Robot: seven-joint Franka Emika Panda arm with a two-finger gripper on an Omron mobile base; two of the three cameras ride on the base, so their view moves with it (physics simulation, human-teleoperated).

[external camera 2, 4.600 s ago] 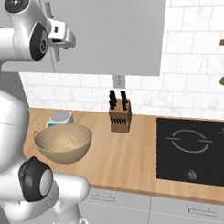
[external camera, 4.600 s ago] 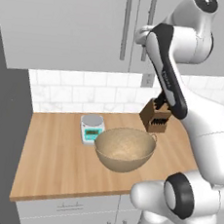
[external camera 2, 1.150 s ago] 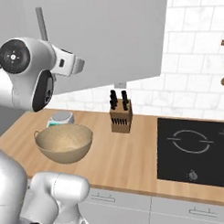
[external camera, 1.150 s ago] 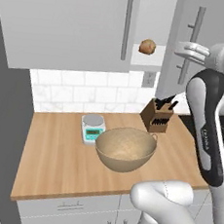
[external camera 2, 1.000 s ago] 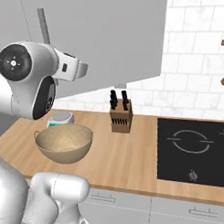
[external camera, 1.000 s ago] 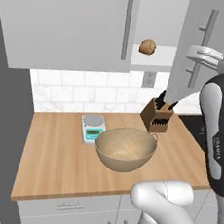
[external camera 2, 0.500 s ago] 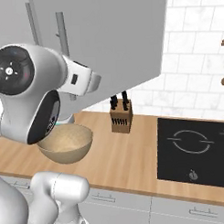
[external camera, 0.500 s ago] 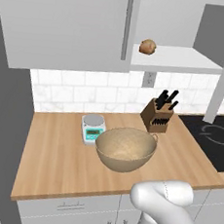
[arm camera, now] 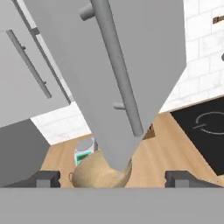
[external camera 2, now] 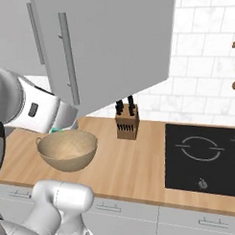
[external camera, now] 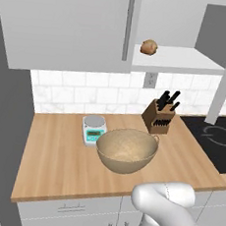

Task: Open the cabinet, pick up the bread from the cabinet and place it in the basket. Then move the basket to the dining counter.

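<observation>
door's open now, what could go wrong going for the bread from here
The swung-open light grey cabinet door with its metal bar handle hangs just ahead of the open gripper; reaching straight in may hit it.

The small round golden-brown bread roll sits back from the front edge of the pale shelf, but a nudge might roll it off.

If it falls, it may miss the tan woven basket below.

cabinet (external camera: 69, 26) right door open, bread (external camera: 149, 47) on shelf, basket (external camera: 126, 150) below
</observation>
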